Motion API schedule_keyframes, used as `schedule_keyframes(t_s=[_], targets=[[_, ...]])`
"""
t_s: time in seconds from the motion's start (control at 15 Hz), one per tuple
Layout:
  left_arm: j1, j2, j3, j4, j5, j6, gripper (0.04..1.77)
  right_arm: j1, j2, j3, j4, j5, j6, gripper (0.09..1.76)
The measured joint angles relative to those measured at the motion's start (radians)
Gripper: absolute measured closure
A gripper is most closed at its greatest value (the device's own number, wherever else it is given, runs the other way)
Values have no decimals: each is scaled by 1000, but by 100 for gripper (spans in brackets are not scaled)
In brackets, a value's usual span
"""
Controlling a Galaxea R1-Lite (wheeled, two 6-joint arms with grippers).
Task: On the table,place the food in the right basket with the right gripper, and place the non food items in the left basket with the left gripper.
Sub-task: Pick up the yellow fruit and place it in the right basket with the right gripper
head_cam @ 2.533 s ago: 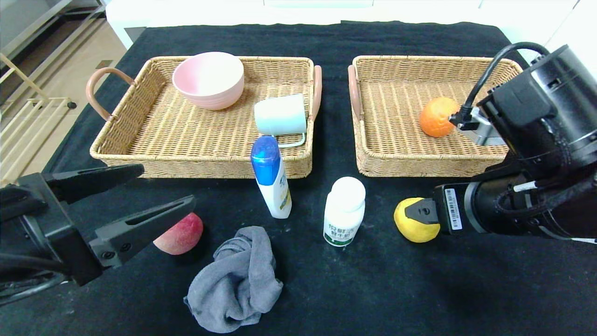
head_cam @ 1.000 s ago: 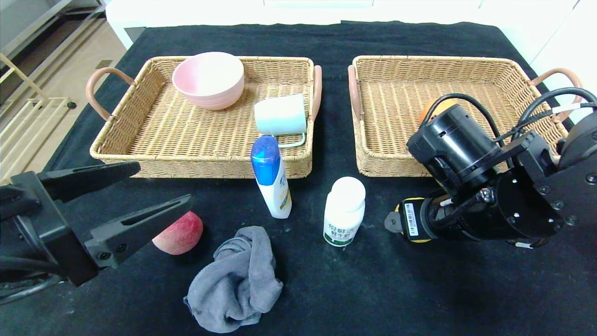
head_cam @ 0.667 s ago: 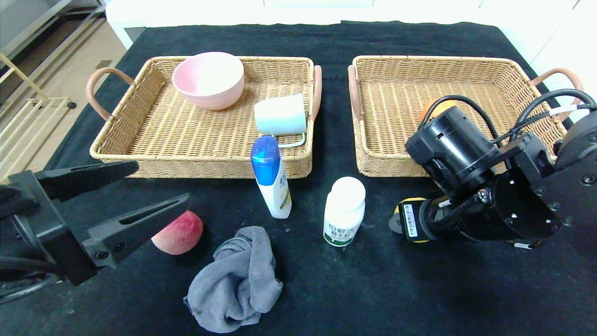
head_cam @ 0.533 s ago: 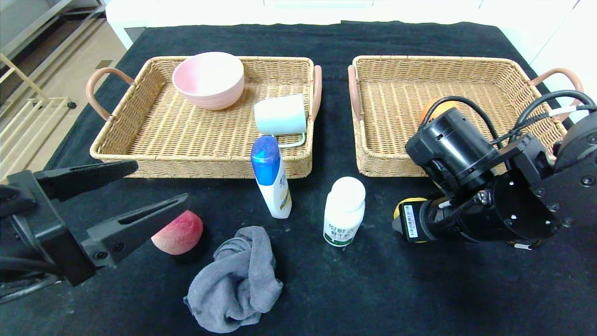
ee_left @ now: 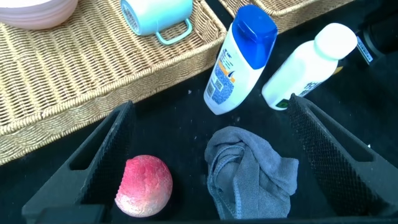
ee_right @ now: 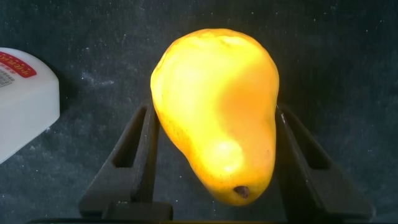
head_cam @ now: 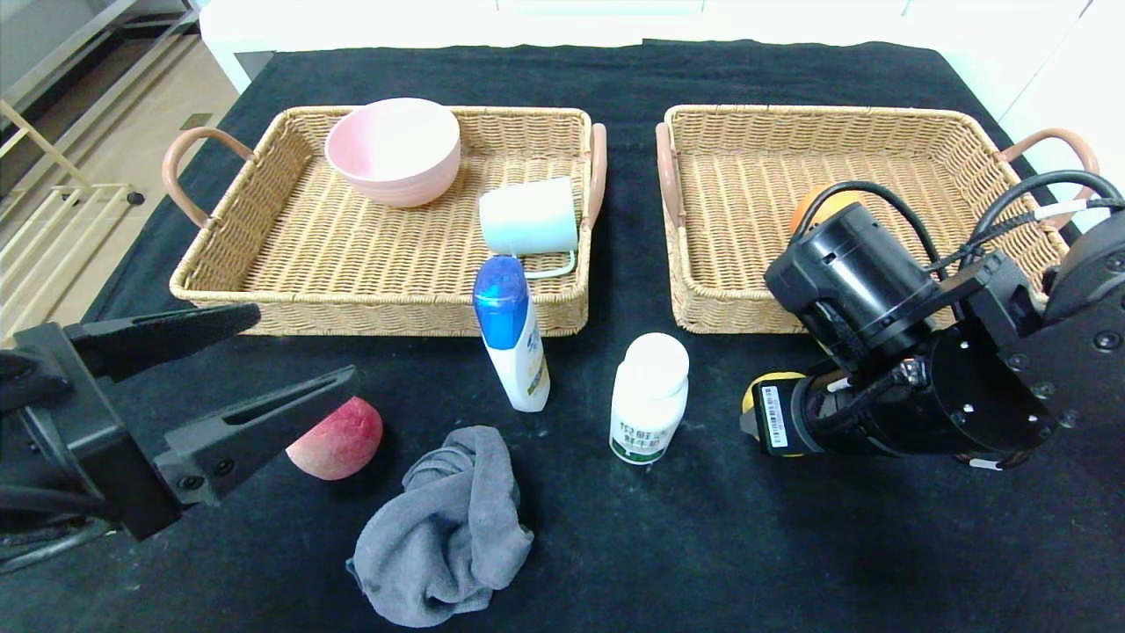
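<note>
Right gripper [ee_right: 214,134] closed around the yellow pear [ee_right: 216,112] on the table [head_cam: 703,545]; one of four foods was already in the right basket [head_cam: 729,308].

Two wicker baskets stood side by side — the left basket [head_cam: 264,290] held two non-food things, a pink bowl [head_cam: 393,149] and a pale mug [head_cam: 528,217] lying on its side, while the right one held a single orange [head_cam: 809,207], mostly hidden behind the right arm. Five things remained on the black cloth: the pear, pinched between both right fingers just in front of the right basket; one white green-label bottle [head_cam: 649,397] beside it; one blue-capped bottle [head_cam: 511,332]; one grey cloth [head_cam: 448,527]; and one peach [head_cam: 337,439]. The left gripper [head_cam: 255,369] hovered at the near left, fingers spread wide and empty — the peach lay just beyond its lower finger.
</note>
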Motion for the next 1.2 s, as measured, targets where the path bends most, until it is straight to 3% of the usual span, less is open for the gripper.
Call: schedule_keyframes(t_s=[0.73,1.2], targets=[[-4,-1,8,1,0,12,5,33,-67,-34,15,-3,-16,73],[-6,-3,11,1,0,17,5,-7,-142,-93,4,-20,-162,74]])
